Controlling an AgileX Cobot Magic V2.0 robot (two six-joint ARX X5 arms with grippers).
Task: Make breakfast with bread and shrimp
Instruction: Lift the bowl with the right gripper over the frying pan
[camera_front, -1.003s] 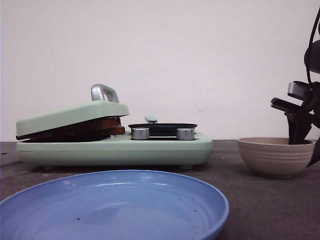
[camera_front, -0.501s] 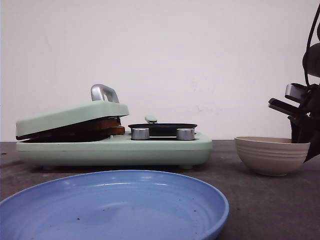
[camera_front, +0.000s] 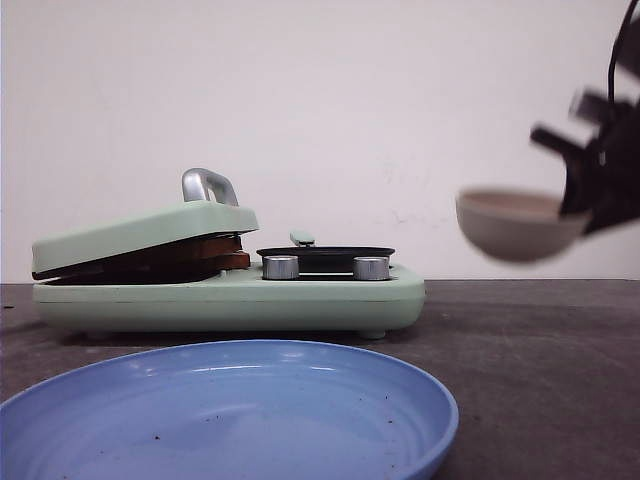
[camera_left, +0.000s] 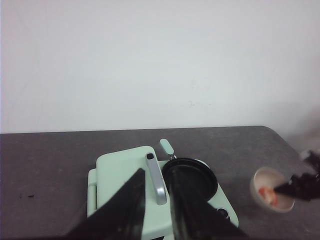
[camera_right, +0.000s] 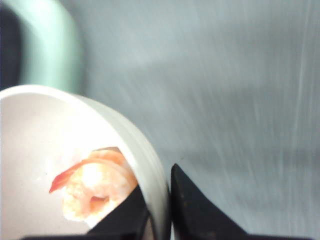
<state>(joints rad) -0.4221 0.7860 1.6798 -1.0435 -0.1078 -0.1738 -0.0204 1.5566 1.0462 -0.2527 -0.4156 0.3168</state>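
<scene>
The shrimp (camera_right: 95, 187) is orange-pink and curled, lying in a beige bowl (camera_right: 45, 135). My right gripper (camera_right: 159, 197) is shut on the bowl's rim, one finger inside and one outside. In the front view the bowl (camera_front: 512, 226) hangs blurred above the table at the right, held by the right gripper (camera_front: 578, 212). The bread (camera_front: 205, 252) shows as brown crust under the tilted lid of the mint-green sandwich maker (camera_front: 230, 298). My left gripper (camera_left: 156, 173) hovers open high above the lid's metal handle (camera_left: 156, 180). From there the bowl (camera_left: 272, 190) and shrimp (camera_left: 267, 194) show at the right.
A large blue plate (camera_front: 230, 412) lies at the table's near edge. A black round pan (camera_front: 325, 254) sits on the appliance's right half, with two silver knobs (camera_front: 281, 267) in front and a mint-green pan handle (camera_left: 166, 147) behind.
The right gripper has lifted the bowl off the table, up and slightly left; it now hangs in the air and blurs. The left arm and the appliance have not moved.
</scene>
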